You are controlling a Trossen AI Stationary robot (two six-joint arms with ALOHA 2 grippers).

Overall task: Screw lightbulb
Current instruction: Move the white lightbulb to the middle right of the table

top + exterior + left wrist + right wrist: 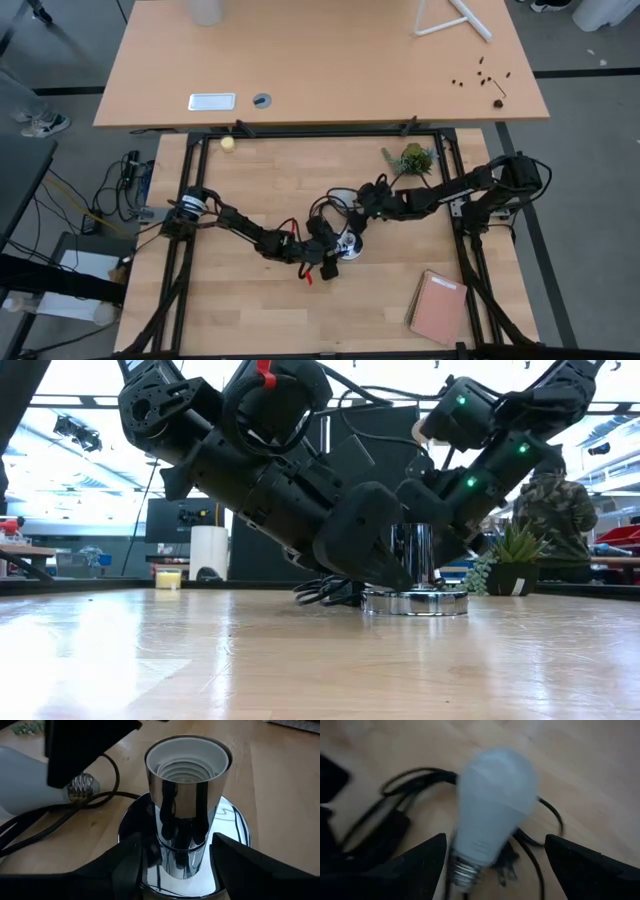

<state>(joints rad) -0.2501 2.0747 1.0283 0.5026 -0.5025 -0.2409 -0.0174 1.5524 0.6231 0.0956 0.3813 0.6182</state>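
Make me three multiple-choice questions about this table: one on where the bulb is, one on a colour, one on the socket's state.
1. Where is the white pear-shaped lightbulb?
A. Screwed into the socket
B. Lying on the wooden table beside the socket
C. On the notebook

2. What colour is the threaded lining inside the shiny chrome socket?
A. Black
B. Red
C. White

3. What state is the socket in?
A. Upright and empty
B. Upright with a bulb fitted
C. Tipped on its side

Answers:
1 B: the right wrist view shows the bulb lying across the black cord, under the open right pincer.
2 C: the left wrist view looks into a white threaded cup.
3 A: the cup stands on its disc at the left pincer, with nothing inside.
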